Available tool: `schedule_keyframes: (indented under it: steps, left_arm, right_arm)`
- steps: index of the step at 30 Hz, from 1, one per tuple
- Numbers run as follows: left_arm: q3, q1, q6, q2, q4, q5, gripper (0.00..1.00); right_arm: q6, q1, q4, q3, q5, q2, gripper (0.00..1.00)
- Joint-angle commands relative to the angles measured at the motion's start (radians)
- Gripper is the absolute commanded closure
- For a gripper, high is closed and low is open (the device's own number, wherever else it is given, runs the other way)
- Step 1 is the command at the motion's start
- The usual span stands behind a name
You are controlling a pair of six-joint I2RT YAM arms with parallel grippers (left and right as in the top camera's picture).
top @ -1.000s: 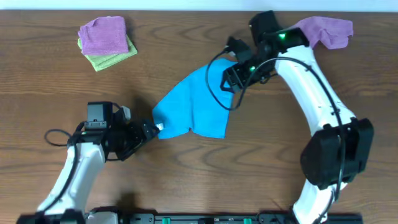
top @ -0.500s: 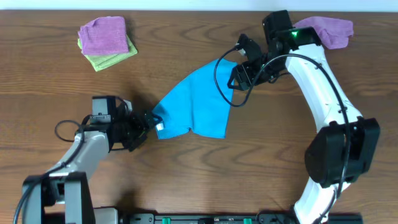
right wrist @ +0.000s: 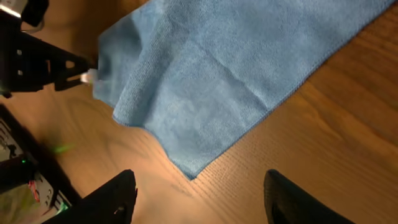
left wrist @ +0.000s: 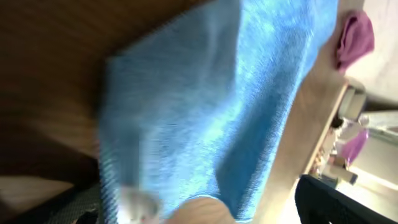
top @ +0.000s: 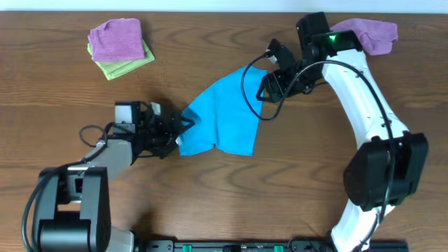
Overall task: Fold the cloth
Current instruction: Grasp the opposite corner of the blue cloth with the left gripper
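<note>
Fold barely begun: blue cloth (top: 224,115) lies loosely spread mid-table (top: 210,199).
Left end effector (top: 180,126) is open at its left corner. Right end effector (top: 269,78) hovers spread at the far corner, empty. It likely must grip there next.

Blur smears the blue cloth (left wrist: 205,106); grip of left claw (top: 177,130) unclear.

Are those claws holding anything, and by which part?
The left gripper is open at the blue cloth's tagged corner, not yet gripping it; the right gripper hangs open, empty.
</note>
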Motion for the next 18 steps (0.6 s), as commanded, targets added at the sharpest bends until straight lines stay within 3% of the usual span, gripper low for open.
schedule_keyframes:
  steps: [1,3,6,10,18]
  left_arm:
    - [-0.026,-0.039,-0.026,0.068,-0.014,-0.053,0.07]
    - [-0.026,-0.046,-0.026,0.073,-0.006,-0.053,0.22]
    - [-0.026,-0.045,-0.026,0.073,0.0,-0.058,0.69]
    - [-0.026,-0.045,-0.025,0.073,0.025,-0.056,0.94]
    - [-0.007,-0.027,-0.024,0.072,0.079,0.002,0.94]
  right_arm:
    - [-0.021,-0.038,-0.013,-0.008,-0.024,0.0,0.36]
    - [-0.024,-0.055,-0.026,-0.01,-0.024,0.0,0.36]
    - [-0.024,-0.077,-0.032,-0.037,-0.028,0.0,0.36]
    - [-0.04,-0.085,0.01,-0.161,-0.103,0.0,0.36]
    - [0.054,-0.084,0.288,-0.455,-0.253,0.0,0.35]
